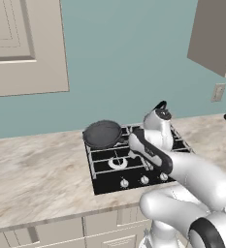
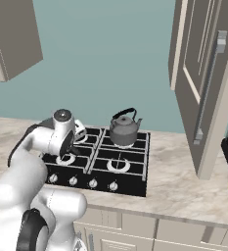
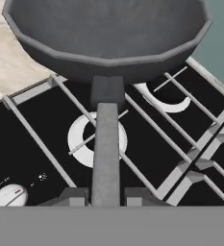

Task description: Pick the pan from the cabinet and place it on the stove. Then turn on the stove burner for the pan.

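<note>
Fingers (image 3: 80,196) clamp the pan (image 3: 108,38) by its handle, over the stove (image 1: 104,184) toward ten o'clock; setting down and burner remain.

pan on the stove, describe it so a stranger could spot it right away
Find the black stove set in the marble counter. The pan sits over its back left corner, its handle in the shut gripper. It is flat, round and dark, unlike the tall grey kettle.

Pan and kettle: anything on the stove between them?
In the left base view, the arm's wrist stands between the pan and the kettle. Otherwise just stove grates; no other cookware.
</note>
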